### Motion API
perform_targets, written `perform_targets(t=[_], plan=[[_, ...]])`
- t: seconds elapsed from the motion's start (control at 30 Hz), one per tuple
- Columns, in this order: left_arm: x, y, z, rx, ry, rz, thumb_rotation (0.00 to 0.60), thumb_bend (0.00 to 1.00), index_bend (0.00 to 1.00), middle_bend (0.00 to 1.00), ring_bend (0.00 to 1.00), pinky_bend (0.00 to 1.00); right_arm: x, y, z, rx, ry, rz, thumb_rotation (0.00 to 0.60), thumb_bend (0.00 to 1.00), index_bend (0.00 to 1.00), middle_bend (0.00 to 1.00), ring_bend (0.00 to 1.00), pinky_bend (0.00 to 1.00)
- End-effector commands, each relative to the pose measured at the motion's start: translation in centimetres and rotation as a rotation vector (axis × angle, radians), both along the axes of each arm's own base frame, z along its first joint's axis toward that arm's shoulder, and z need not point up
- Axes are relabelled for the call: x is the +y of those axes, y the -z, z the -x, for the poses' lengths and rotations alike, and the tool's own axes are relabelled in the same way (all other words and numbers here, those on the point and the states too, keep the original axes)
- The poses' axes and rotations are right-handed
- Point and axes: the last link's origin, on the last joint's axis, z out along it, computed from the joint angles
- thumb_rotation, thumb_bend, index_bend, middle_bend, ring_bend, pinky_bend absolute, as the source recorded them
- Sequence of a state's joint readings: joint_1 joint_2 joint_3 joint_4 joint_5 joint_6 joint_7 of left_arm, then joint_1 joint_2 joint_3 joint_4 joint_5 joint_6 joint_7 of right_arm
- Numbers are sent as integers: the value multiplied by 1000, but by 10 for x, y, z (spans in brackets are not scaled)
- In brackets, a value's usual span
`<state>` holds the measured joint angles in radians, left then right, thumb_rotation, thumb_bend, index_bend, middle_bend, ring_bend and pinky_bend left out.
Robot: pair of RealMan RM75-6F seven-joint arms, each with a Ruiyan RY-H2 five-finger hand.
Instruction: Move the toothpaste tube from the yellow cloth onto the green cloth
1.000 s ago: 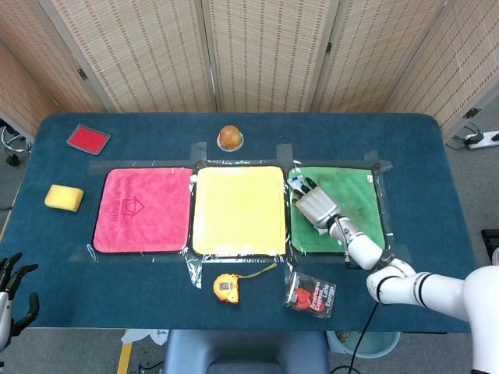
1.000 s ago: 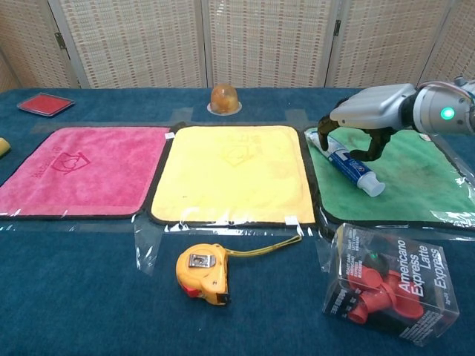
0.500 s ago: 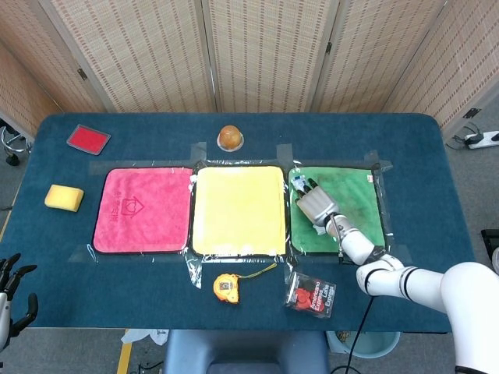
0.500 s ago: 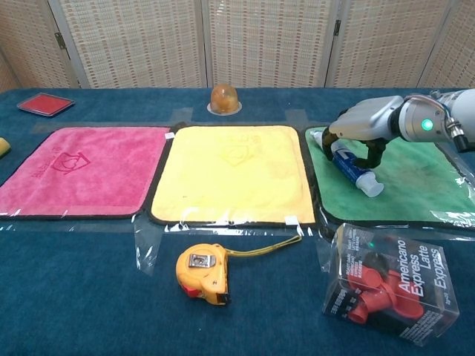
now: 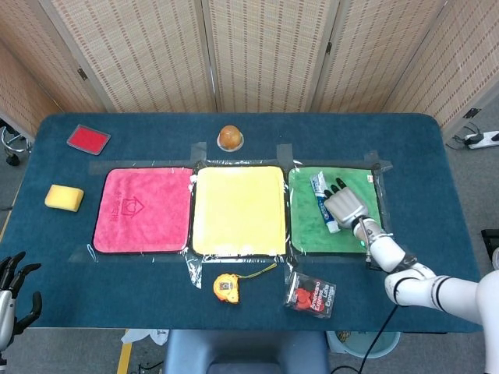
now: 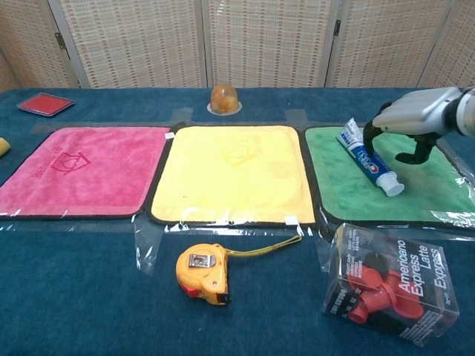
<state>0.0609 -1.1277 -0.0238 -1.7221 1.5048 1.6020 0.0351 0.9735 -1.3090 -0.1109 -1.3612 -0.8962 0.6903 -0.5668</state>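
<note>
The blue-and-white toothpaste tube (image 5: 322,202) lies flat on the green cloth (image 5: 304,227), its cap toward the front edge. In the chest view the tube (image 6: 369,159) runs slantwise across the green cloth (image 6: 345,196). My right hand (image 5: 345,205) hovers just right of the tube, fingers spread and curved downward, holding nothing; in the chest view this hand (image 6: 415,117) arches to the right of the tube's far end. The yellow cloth (image 5: 238,209) in the middle is bare. My left hand (image 5: 12,300) hangs at the lower left, off the table, with its fingers apart.
A pink cloth (image 5: 143,209) lies left of the yellow one. A yellow tape measure (image 6: 202,273) and a clear box with red contents (image 6: 390,291) sit near the front edge. An orange dome (image 5: 229,137), a red pad (image 5: 88,139) and a yellow sponge (image 5: 64,197) stand further off.
The tube has shifted to the right, further onto the green cloth, along with my right hand. The hand has since drawn off to the tube's right side. The left hand barely moved.
</note>
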Motion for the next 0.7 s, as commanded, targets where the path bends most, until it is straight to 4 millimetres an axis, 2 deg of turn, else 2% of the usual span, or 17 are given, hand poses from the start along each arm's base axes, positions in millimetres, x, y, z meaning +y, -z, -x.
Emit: perform_targets(t=[0.03,0.23,0.37,0.7], plan=[[2,1,-1,0,7,3,600,594,267,118,76,0,9,-15,13,-12,20,24,600,551,282,185,118,0],[6,1,-6,1,25,3,600,593,266,118,76,0,21,-42,20,-87,25,85,600,551,282,185,120,0],[10,3,-9,3,34,8,600,594,266,118,76,0,37,-66,20,-172,8,146,600,550,282,185,119,0],[24,7,-18,3,69,13,600,594,265,118,76,0,103,-129,38,-373,14,327,600,551,265,185,136,0]])
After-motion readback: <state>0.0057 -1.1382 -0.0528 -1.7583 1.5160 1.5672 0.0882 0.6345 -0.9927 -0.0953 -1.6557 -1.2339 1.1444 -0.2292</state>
